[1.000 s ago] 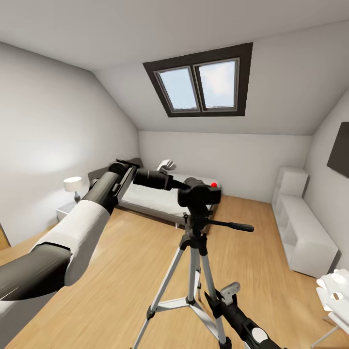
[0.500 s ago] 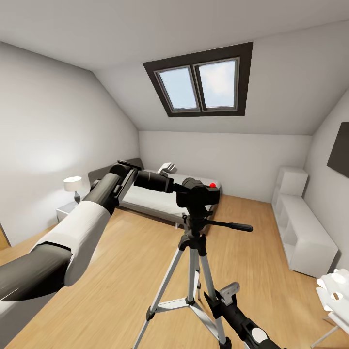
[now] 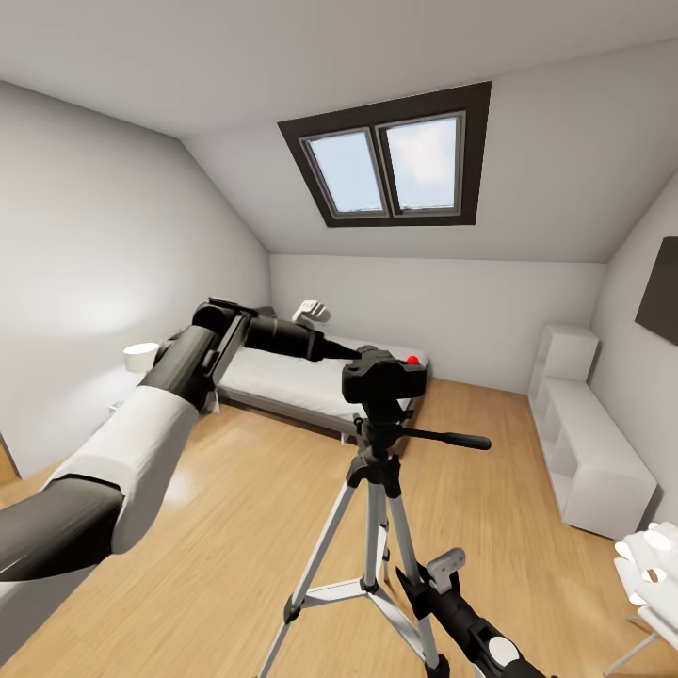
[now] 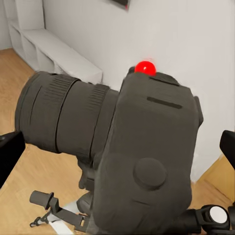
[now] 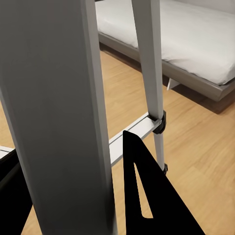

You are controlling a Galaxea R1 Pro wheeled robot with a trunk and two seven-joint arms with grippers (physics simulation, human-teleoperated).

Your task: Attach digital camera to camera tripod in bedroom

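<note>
While the camera [image 3: 380, 379] sits on the tripod [image 3: 375, 527], the left gripper [image 4: 117, 147] is spread, fingers clear of it. A sideways swing could knock it off. The right gripper [image 5: 68, 196] straddles a tripod leg [image 5: 58, 112]; I cannot tell if it pinches.

The camera [image 3: 381, 379] is matt black all over, its lens barrel ringed with fine ribbing, and it carries one bright red button [image 3: 412, 360] on top; the tripod [image 3: 372, 527] under it has silver legs with black joints and a black head and handle. The left arm [image 3: 141, 443] runs in bands of dark grey, white and dark grey again, ending in black. Around them the walls [image 3: 113, 245] are white, the skylight [image 3: 391, 165] has a dark brown frame around pale blue panes, the floor [image 3: 245, 527] is light honey-coloured wood with faint plank lines, the bed [image 3: 282, 381] is grey with a white mattress, and the shelf unit [image 3: 589, 452] is white.
</note>
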